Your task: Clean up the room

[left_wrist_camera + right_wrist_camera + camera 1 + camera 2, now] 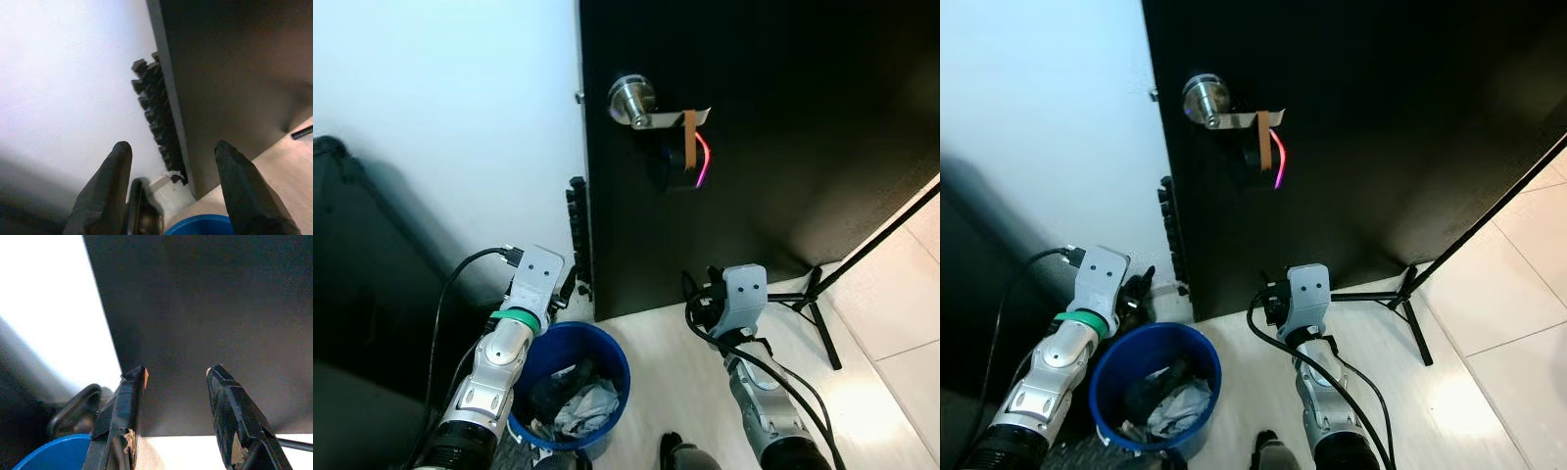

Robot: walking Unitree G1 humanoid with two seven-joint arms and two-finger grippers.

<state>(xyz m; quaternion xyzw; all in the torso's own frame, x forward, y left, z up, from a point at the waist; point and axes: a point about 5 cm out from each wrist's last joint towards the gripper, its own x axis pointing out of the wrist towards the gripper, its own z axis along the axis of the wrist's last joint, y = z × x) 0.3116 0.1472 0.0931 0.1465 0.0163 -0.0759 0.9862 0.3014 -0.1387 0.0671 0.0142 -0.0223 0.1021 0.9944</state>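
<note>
Since both pincers, left (171, 191) and right (176, 421), hang open and empty, grip the blue bin (612, 367) by its stiff rim; likely light.

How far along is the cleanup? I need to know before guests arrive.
Done: crumpled trash already sits in the blue bin on the floor by the black door. In hand: nothing; the left claw and right claw are both open and empty, pointed at the door's base. Left: whatever remains elsewhere; these views don't show the rest of the room.
</note>
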